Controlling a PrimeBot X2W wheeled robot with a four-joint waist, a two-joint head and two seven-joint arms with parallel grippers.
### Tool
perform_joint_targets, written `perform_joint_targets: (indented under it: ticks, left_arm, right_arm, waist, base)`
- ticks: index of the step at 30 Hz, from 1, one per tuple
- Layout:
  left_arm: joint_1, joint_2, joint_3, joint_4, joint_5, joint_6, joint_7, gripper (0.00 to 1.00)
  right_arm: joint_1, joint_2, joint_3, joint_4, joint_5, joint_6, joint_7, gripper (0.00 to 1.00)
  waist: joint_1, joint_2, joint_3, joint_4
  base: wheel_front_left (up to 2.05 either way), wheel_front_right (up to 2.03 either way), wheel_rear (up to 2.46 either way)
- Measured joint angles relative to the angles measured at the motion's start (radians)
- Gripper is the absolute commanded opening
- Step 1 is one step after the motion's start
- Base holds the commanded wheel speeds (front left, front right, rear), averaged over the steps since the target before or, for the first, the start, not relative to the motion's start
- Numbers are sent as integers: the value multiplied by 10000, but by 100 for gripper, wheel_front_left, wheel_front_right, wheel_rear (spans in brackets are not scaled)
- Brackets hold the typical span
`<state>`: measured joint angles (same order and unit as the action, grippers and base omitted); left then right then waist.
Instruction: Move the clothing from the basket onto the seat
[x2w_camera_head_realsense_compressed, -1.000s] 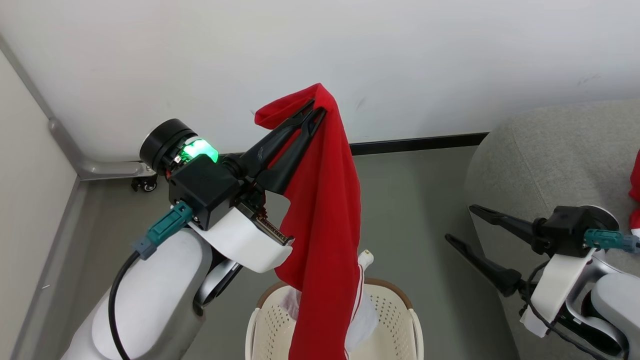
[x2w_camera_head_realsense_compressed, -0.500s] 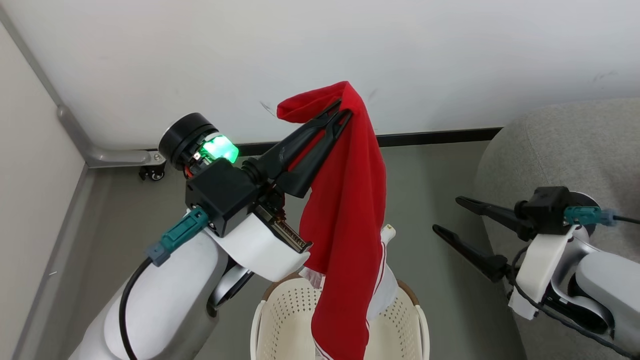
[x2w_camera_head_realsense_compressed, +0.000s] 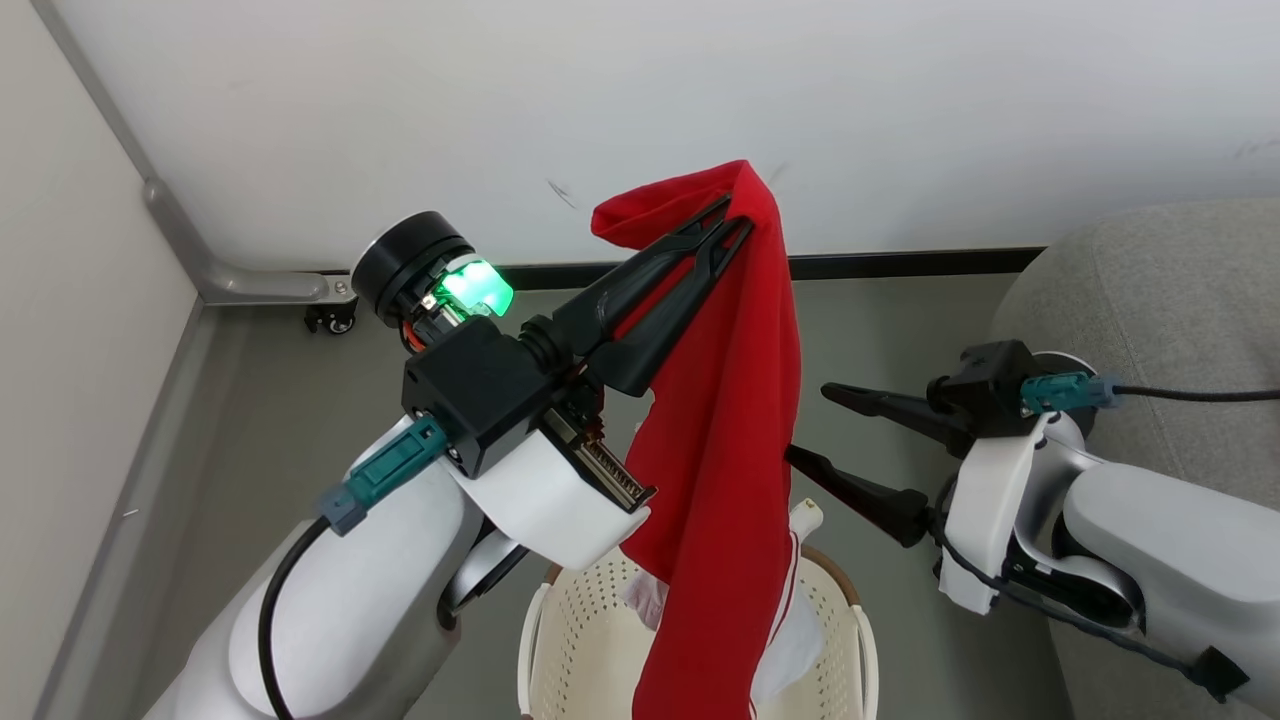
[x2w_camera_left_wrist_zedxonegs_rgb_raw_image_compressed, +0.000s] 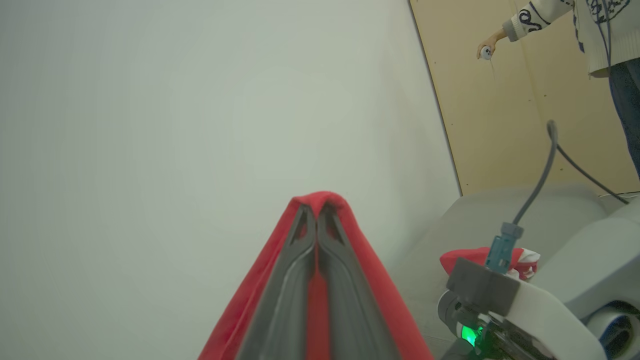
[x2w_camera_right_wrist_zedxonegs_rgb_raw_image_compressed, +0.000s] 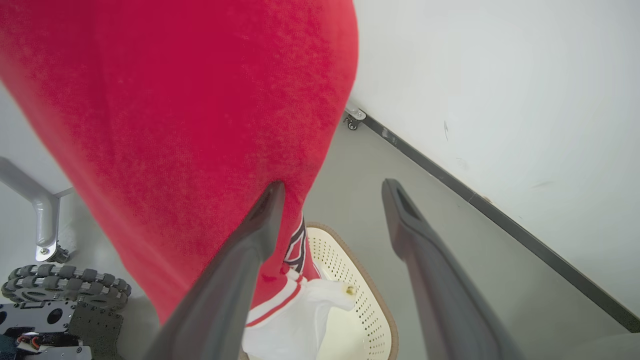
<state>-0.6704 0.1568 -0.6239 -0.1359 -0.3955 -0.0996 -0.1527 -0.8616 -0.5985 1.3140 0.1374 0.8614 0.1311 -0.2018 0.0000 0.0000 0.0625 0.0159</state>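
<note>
Clothing (x2w_camera_head_realsense_compressed: 725, 400): red, hanging mid-frame over basket (x2w_camera_head_realsense_compressed: 580, 620) at bottom centre | left hand (x2w_camera_head_realsense_compressed: 735, 215): clamped on its top fold | right hand (x2w_camera_head_realsense_compressed: 808, 422): fingers spread wide, just right of the cloth

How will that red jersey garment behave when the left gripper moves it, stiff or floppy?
Probably floppy: the red jersey garment drapes limply from the shut left gripper. It likely swings in transit. Its tail hangs over the cream perforated basket, so it may snag.

Left gripper (x2w_camera_head_realsense_compressed: 735, 217) high, pinched closed; right gripper (x2w_camera_head_realsense_compressed: 808, 421) spread wide.
</note>
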Motion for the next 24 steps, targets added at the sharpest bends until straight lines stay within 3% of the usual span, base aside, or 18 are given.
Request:
perform_joint_targets:
  ticks: [9,15,24]
  left_arm:
    - [-52,-50,-180,-4,0,-67,-86,0]
    - [-193,-186,-301,67,0,-84,-171,0]
    - [-201,-180,-309,201,-2,-86,-207,0]
  right_arm:
    - [-516,451,-92,61,280,-2,529,100]
    - [-253,991,-173,-456,4,0,1609,100]
    - [-28,1198,-159,-899,-96,0,2134,100]
  waist:
    - [0,0,78,337]
    - [0,0,63,512]
    - [0,0,30,602]
  base:
    - [0,0,0]
    - [0,0,0]
    - [0,0,0]
